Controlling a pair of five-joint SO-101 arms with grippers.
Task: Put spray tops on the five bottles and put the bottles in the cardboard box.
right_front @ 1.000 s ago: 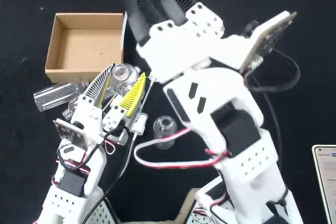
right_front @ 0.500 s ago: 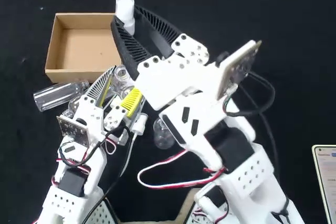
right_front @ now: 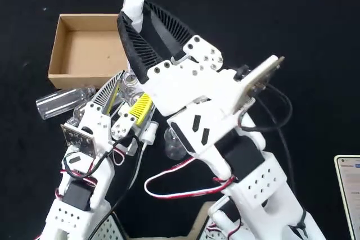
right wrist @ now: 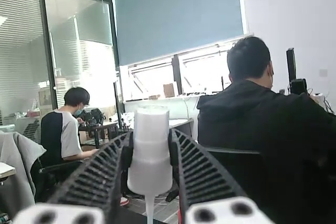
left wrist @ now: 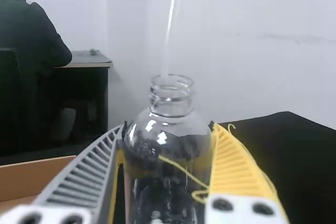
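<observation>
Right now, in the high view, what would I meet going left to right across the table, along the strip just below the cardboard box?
lying bottle → gripped bottle → loose uncapped bottle → screen at the right edge.

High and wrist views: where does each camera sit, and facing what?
High view: fixed overhead, facing down on the table; both arms show.
Left wrist view: on the left arm, facing along the left pincer gripping a bottle.
Right wrist view: on the right arm, along the right pincer gripping a spray top.
Shared: high view shows both items too.
</observation>
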